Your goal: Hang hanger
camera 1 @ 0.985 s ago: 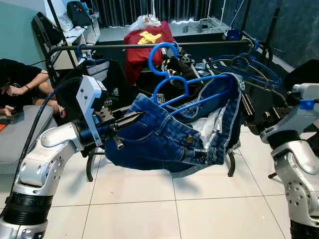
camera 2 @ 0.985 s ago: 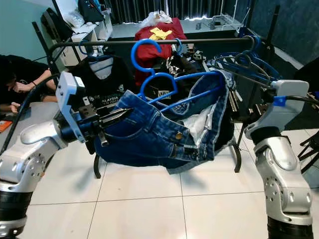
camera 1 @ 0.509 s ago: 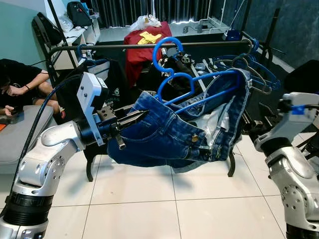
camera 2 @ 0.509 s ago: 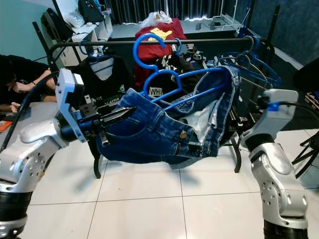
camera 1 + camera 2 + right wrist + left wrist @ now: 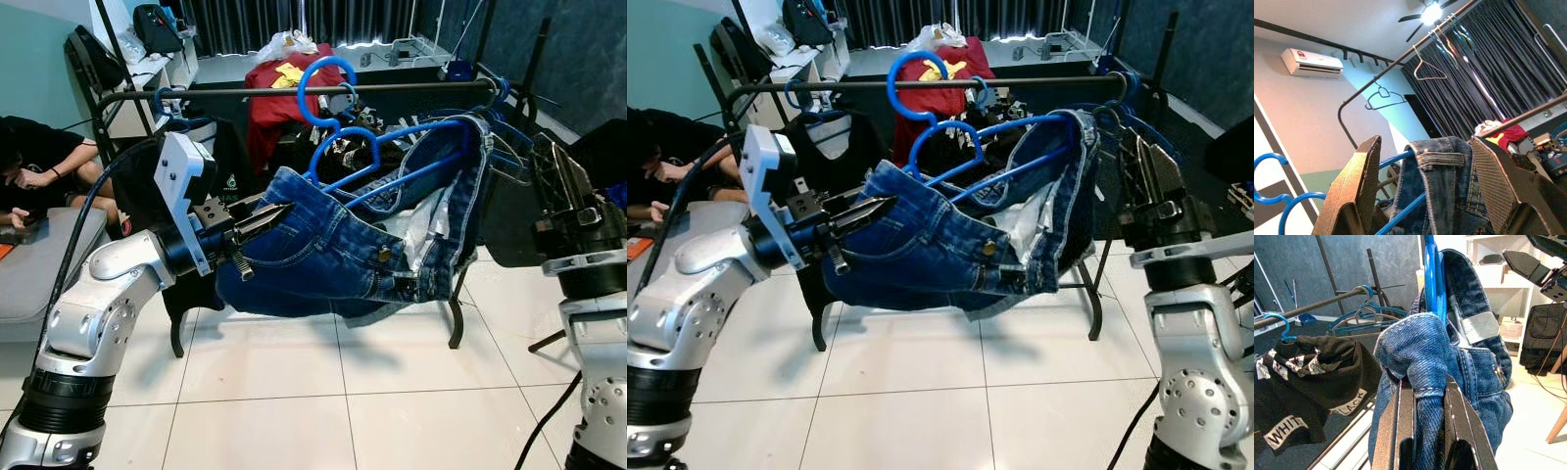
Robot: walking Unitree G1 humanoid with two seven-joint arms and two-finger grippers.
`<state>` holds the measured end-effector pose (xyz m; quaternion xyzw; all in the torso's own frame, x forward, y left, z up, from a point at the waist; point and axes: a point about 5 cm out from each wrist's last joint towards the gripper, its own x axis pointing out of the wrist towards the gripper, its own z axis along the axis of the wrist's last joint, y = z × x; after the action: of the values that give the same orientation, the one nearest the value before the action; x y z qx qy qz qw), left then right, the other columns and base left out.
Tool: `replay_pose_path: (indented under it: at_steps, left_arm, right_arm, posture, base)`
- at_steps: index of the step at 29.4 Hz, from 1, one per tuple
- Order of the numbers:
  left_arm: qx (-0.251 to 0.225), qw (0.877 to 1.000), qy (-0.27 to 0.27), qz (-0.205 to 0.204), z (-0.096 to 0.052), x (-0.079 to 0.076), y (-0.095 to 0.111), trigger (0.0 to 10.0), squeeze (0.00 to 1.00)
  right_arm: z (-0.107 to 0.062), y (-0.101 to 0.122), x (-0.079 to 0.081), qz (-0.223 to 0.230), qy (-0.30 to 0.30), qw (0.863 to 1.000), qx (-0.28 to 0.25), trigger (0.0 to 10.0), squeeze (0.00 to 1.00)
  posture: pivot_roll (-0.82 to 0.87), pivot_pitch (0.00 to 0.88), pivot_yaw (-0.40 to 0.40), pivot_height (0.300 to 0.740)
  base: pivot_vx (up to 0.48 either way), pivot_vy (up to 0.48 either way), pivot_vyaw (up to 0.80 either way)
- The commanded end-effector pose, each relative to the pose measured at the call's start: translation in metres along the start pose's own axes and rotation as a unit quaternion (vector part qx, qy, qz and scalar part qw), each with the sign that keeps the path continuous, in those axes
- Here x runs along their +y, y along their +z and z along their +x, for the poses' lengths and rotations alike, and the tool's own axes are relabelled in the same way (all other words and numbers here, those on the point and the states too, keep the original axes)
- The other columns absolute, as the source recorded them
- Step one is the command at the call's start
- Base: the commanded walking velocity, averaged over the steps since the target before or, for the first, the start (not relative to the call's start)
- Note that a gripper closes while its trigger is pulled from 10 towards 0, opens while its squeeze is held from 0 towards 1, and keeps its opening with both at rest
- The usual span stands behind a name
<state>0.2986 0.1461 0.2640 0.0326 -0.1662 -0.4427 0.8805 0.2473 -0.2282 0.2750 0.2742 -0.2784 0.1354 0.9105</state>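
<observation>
Just below the rail (image 5: 294, 90), the blue hanger (image 5: 382, 171) carrying jeans (image 5: 323, 259) lay tilted, its hook (image 5: 318, 83) nearly level with the bar; the left gripper (image 5: 257, 223) pinched denim at its low end, while the right gripper (image 5: 1425, 186) stood open just short of the high end.

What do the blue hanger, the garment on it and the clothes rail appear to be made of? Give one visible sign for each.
Blue hanger: probably plastic, a smooth, glossy, uniformly coloured rod.
Jeans: blue denim, with woven texture, pale stitched seams and metal rivets.
Clothes rail: likely metal tube, thin, dark and straight, with a dull sheen.
</observation>
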Motion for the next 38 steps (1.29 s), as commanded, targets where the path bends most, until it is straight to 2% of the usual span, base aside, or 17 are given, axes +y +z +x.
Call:
replay_pose_path:
  at_steps: [1,3,6,16,17,18,20,23,27,33,37,38]
  left_arm:
    - [-0.033,0.999,-0.002,0.017,0.003,0.0,0.013,10.0,0.0]
    - [-0.037,0.999,-0.006,0.014,0.005,-0.002,0.014,10.0,0.0]
    - [-0.042,0.999,-0.007,0.014,0.006,-0.003,0.016,10.0,0.0]
    - [-0.05,0.999,-0.015,0.012,0.007,-0.007,0.019,10.0,0.0]
    - [-0.052,0.998,-0.017,0.011,0.008,-0.008,0.019,10.0,0.0]
    - [-0.052,0.998,-0.019,0.01,0.009,-0.01,0.018,10.0,0.0]
    - [-0.052,0.998,-0.02,0.009,0.009,-0.01,0.017,10.0,0.0]
    - [-0.049,0.999,-0.016,0.008,0.009,-0.01,0.015,10.0,0.0]
    - [-0.049,0.999,-0.016,0.007,0.01,-0.011,0.014,10.0,0.0]
    - [-0.051,0.999,-0.018,0.006,0.011,-0.012,0.014,10.0,0.0]
    - [-0.053,0.998,-0.023,0.004,0.013,-0.015,0.015,10.0,0.0]
    - [-0.055,0.998,-0.025,0.003,0.013,-0.016,0.016,10.0,0.0]
  right_arm:
    - [-0.002,-0.011,-0.002,-0.016,-0.015,0.999,0.041,10.0,0.0]
    - [-0.004,-0.026,-0.018,-0.064,-0.07,0.99,0.101,10.0,0.0]
    - [-0.006,-0.034,-0.027,-0.091,-0.097,0.982,0.133,10.0,0.0]
    - [-0.007,-0.044,-0.028,-0.111,-0.095,0.974,0.171,10.0,0.0]
    - [-0.007,-0.046,-0.029,-0.115,-0.094,0.973,0.179,9.4,0.0]
    - [-0.005,-0.045,-0.025,-0.104,-0.083,0.976,0.171,10.0,0.0]
    - [-0.004,-0.044,-0.022,-0.095,-0.076,0.979,0.164,10.0,0.0]
    - [0.004,-0.021,-0.002,-0.023,-0.021,0.997,0.068,10.0,0.0]
    - [0.005,-0.011,0.011,0.007,0.018,0.999,0.03,10.0,0.0]
    - [0.005,-0.01,0.017,0.018,0.039,0.999,0.023,10.0,0.0]
    - [0.007,-0.021,0.019,0.005,0.036,0.998,0.05,10.0,0.0]
    - [0.009,-0.028,0.015,-0.013,0.017,0.997,0.074,10.0,0.0]
  posture:
    - [-0.17,0.0,0.063,0.74]
    - [-0.17,0.0,0.062,0.74]
    - [-0.16,0.0,0.061,0.74]
    - [-0.16,0.0,0.058,0.74]
    - [-0.16,0.0,0.058,0.74]
    - [-0.16,0.0,0.057,0.74]
    - [-0.16,0.0,0.057,0.74]
    - [-0.16,0.0,0.058,0.74]
    - [-0.17,0.0,0.06,0.74]
    - [-0.17,0.0,0.06,0.74]
    - [-0.16,0.0,0.058,0.74]
    - [-0.16,0.0,0.057,0.74]
  base:
    - [0.0,0.0,0.0]
    - [0.0,0.0,0.0]
    - [0.0,0.0,0.0]
    - [0.0,0.0,0.0]
    - [0.0,0.0,0.0]
    - [0.0,0.0,0.0]
    - [0.0,0.0,0.0]
    - [0.0,0.0,0.0]
    - [0.0,0.0,0.0]
    - [0.0,0.0,0.0]
    - [0.0,0.0,0.0]
    - [0.0,0.0,0.0]
